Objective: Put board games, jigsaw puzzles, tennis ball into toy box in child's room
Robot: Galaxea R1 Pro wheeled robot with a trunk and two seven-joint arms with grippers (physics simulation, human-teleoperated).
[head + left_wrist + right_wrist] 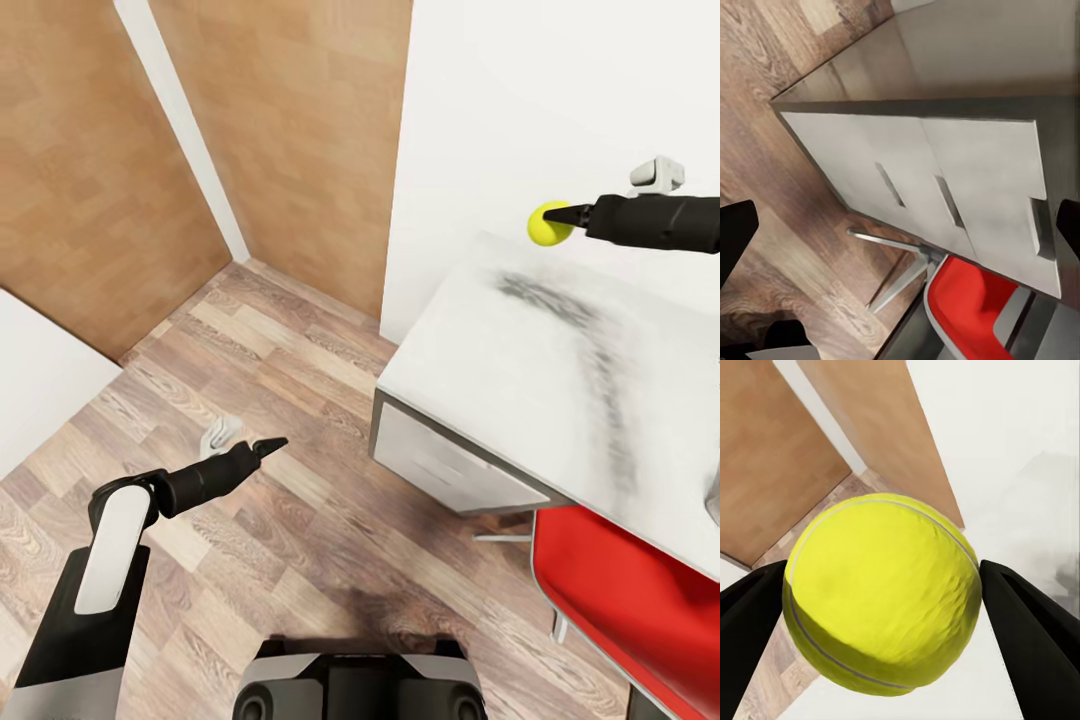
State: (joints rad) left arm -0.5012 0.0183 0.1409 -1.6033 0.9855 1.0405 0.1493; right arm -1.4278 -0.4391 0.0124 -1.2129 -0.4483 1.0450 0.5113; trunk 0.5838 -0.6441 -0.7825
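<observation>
Left gripper hangs over the floor, fingers apart. Right gripper clamps the yellow-green ball above the table corner.

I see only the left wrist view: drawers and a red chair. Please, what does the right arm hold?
Observer: The right tool grips the tennis ball, one finger on each side.
Operator: Is the ball lying on the table?
Observer: No, it is held above the table, near its far edge by the wall.
Operator: And my left tool?
Observer: The left tool hangs over the wood floor, beside the table.
</observation>
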